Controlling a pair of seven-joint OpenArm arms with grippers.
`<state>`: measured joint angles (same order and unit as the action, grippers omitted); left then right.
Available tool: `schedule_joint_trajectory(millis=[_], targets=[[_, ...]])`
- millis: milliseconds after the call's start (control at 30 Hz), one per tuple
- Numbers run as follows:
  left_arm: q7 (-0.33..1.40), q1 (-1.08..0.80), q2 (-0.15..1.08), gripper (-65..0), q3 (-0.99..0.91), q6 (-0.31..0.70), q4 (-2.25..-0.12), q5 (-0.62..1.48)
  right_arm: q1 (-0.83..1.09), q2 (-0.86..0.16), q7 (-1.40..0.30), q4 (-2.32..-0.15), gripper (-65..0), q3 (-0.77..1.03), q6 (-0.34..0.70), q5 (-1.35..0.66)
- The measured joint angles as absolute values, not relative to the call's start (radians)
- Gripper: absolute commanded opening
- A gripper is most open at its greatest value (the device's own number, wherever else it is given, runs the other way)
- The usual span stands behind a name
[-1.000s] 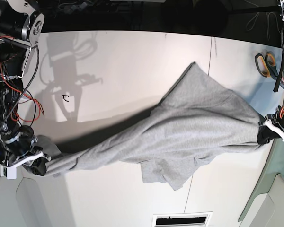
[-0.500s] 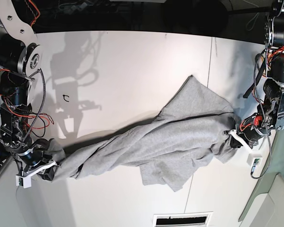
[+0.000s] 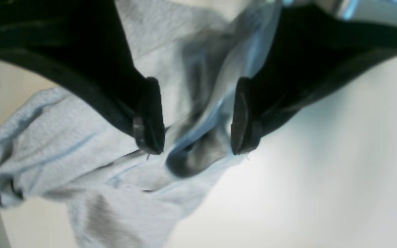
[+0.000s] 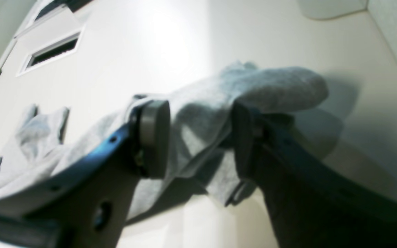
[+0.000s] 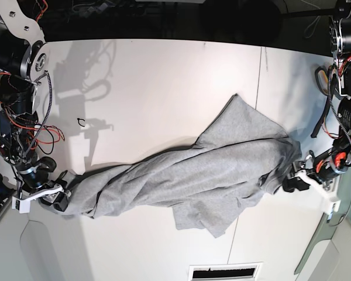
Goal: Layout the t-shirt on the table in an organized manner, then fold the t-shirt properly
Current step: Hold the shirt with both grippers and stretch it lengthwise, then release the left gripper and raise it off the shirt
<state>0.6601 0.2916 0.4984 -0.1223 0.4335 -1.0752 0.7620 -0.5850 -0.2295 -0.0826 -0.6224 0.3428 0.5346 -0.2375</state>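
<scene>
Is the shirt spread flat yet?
No. The shirt lies bunched in a wrinkled band across the table, one flap folded out below; no lettering shows.

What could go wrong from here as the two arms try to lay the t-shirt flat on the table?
1. The t-shirt lies bunched and twisted in a long band on the table; folding it now would probably lock in creases.
2. The left tool is open with a cloth fold between its fingers; pulling away could snag it.
3. The right tool straddles a thick bunch; its grip is unclear, so the cloth might slip.
</scene>
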Motion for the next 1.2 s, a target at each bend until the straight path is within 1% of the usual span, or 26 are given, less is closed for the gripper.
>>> schedule_joint_trajectory(millis=[100,200,367,500,600,767,1033,1200], targets=[[0.722,0.188,0.501,-30.0,-0.251,0.476,-1.123,0.842,-0.585,-0.225,-0.099,-0.622,-35.7,0.343,0.535,-0.236],[0.753,0.074,0.500,-30.0,-0.315,0.547,-1.199,0.928,-0.585,-0.221,-0.096,-0.622,-35.7,0.343,0.540,-0.236],[0.753,-0.128,0.461,-30.0,-0.337,0.558,-1.351,0.959,-0.585,-0.230,-0.109,-0.622,-35.7,0.343,0.535,-0.236],[0.756,-0.241,0.382,-30.0,-0.347,0.551,-1.378,0.938,-0.585,-0.226,-0.108,-0.622,-35.7,0.343,0.536,-0.237],[0.753,-0.272,0.319,-30.0,-0.384,0.551,-1.380,0.928,-0.585,-0.224,-0.128,-0.622,-35.7,0.343,0.537,-0.238],[0.690,-0.273,0.265,-29.9,-0.399,0.477,-1.383,0.869,-0.584,-0.225,-0.136,-0.622,-35.7,0.343,0.536,-0.239],[0.573,-0.255,0.251,-29.9,-0.296,0.344,-1.393,0.763,-0.551,-0.224,-0.136,-0.622,-35.7,0.343,0.536,-0.276],[0.575,-0.206,0.228,-29.9,-0.249,0.332,-1.391,0.712,-0.543,-0.224,-0.135,-0.622,-35.7,0.343,0.536,-0.281]])
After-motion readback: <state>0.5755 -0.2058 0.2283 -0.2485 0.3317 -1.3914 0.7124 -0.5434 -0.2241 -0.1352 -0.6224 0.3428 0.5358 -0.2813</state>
